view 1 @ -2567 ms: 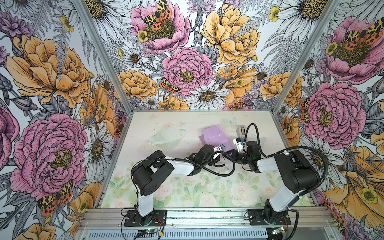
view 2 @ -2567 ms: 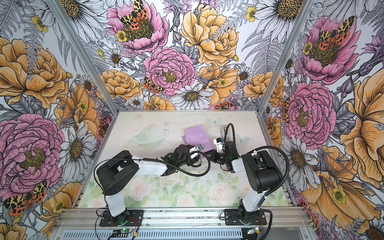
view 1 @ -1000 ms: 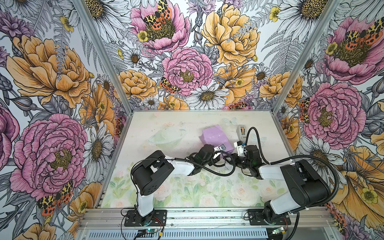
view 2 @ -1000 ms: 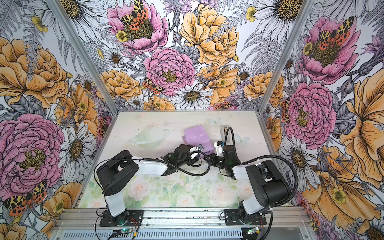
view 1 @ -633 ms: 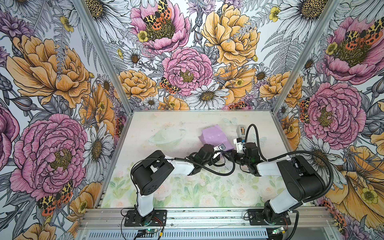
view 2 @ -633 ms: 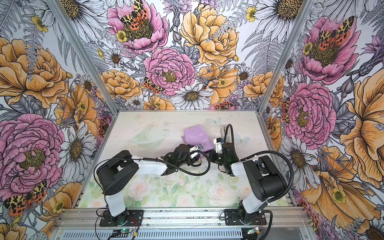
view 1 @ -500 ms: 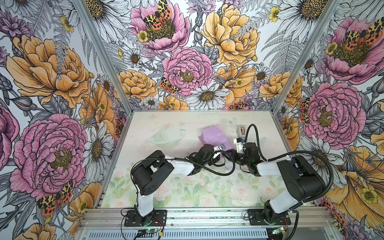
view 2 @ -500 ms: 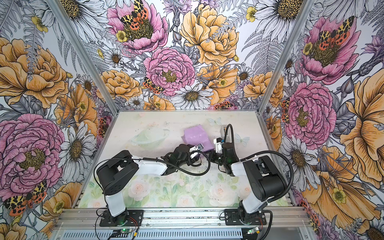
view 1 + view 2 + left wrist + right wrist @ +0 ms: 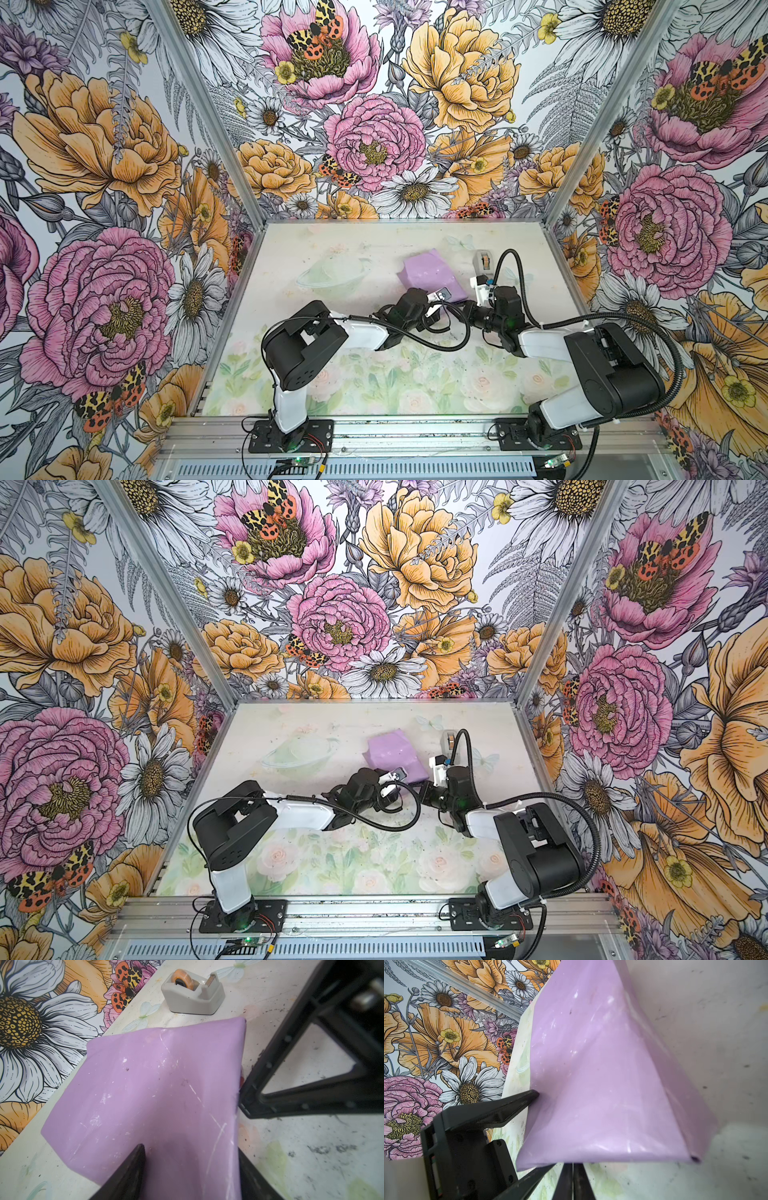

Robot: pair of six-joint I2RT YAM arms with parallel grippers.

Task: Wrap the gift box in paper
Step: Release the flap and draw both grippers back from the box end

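In both top views only your right elbow is shifting; the paper (image 9: 428,276) is staying put, right of centre, hiding the gift box. Left wrist view: your left gripper (image 9: 190,1147) is clamping the wrapped end. Right wrist view: your right gripper (image 9: 573,1165) is resting closed at the paper's near edge, so you are still steadying the fold.

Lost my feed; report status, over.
Left claw grips paper. Right claw shut, tip at paper's edge. Box not visible. Tape dispenser stands apart.
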